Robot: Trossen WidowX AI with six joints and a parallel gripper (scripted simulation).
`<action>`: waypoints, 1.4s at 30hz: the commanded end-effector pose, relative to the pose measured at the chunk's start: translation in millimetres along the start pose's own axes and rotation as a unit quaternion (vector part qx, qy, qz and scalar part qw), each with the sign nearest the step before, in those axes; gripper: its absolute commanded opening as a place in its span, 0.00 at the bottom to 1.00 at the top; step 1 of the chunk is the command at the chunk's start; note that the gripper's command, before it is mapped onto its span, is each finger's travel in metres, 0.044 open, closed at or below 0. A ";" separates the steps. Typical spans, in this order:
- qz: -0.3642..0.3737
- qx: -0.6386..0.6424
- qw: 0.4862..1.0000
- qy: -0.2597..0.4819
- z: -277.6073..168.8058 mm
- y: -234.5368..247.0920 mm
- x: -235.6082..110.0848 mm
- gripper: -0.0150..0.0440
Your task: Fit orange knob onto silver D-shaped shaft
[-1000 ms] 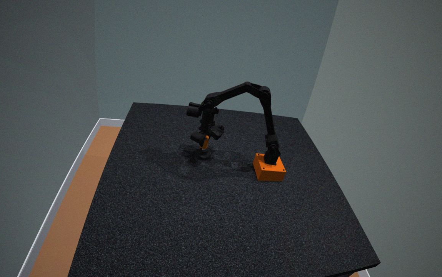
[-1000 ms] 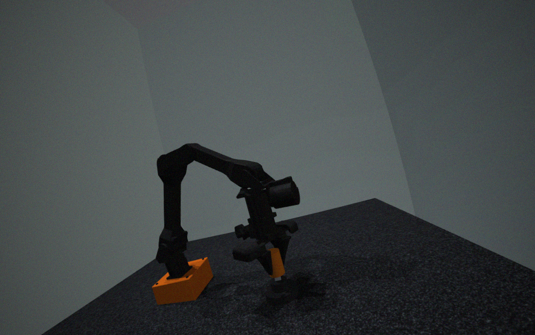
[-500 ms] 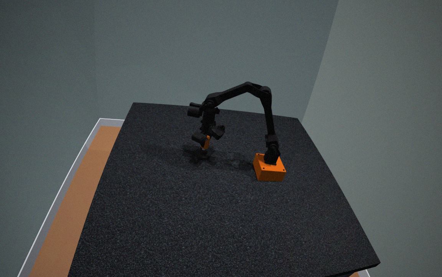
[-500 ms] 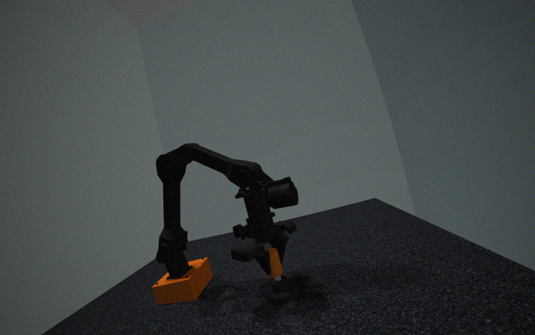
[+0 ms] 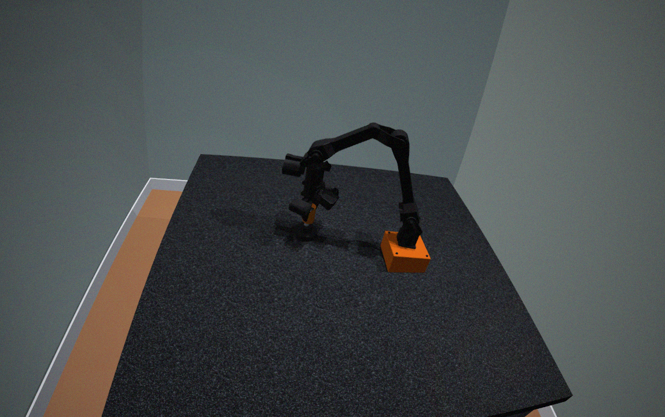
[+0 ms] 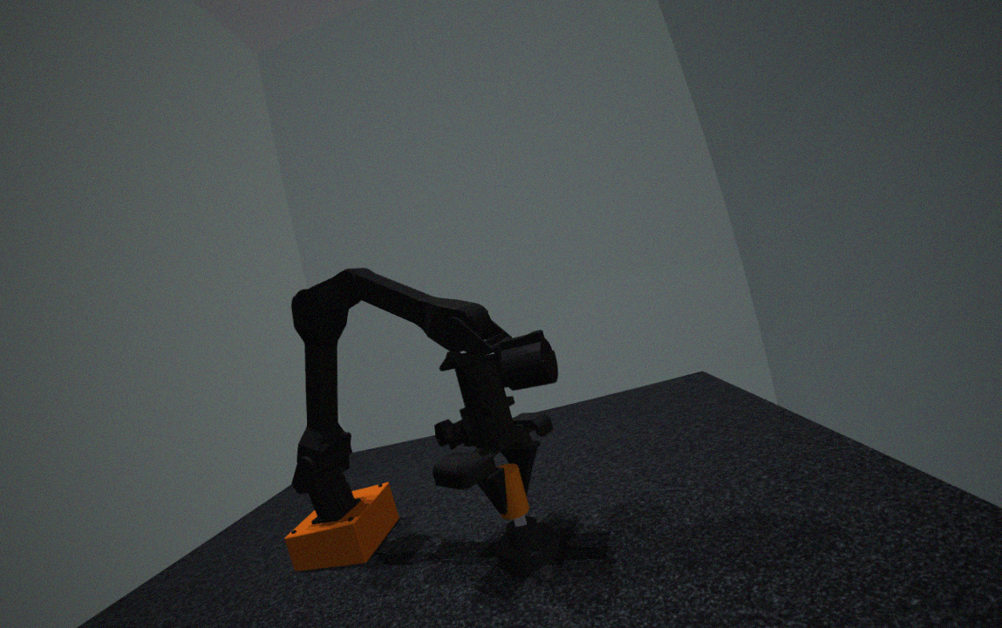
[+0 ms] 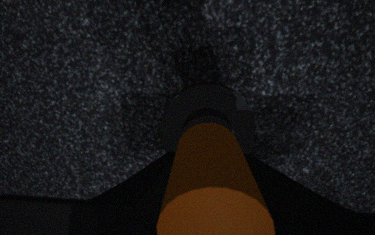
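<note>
Gripper (image 6: 506,488) clenched on the orange knob (image 6: 514,490), pointing down over the round pedestal (image 6: 523,544) on the dark speckled table top (image 5: 324,321). Knob held slightly tilted above the pedestal, with a short stretch of the silver shaft (image 6: 518,523) showing between its lower end and the pedestal. From the wrist camera, knob (image 7: 211,176) lined up over the dim pedestal (image 7: 203,101); hole and shaft flat hidden. Arm (image 5: 366,135) arched from an orange base block (image 5: 401,259), well apart from the pedestal
</note>
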State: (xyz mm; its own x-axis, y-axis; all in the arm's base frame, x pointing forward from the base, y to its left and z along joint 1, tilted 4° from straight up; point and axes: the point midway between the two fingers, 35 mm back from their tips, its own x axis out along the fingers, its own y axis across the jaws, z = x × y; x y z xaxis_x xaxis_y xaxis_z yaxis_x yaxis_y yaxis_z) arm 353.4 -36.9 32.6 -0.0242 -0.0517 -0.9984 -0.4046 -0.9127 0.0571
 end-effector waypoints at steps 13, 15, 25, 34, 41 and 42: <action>-0.001 -0.003 1.000 0.003 -5.7 -1.6 3.5 0.25; -0.001 -0.003 1.000 0.003 -5.7 -1.6 2.9 0.25; -0.001 -0.009 1.000 0.003 -5.7 -1.6 3.4 0.25; -0.001 -0.009 1.000 0.003 -5.7 -1.6 3.4 0.25; -0.001 -0.009 1.000 0.003 -5.7 -1.6 3.4 0.25; -0.001 -0.009 1.000 0.003 -5.7 -1.6 3.4 0.25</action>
State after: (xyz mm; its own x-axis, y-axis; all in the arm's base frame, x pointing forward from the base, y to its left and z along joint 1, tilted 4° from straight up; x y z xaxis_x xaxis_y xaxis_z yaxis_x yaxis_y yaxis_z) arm 357.9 -37.6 29.3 -0.0235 -0.0517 -0.9984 -0.3939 -0.9174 0.0568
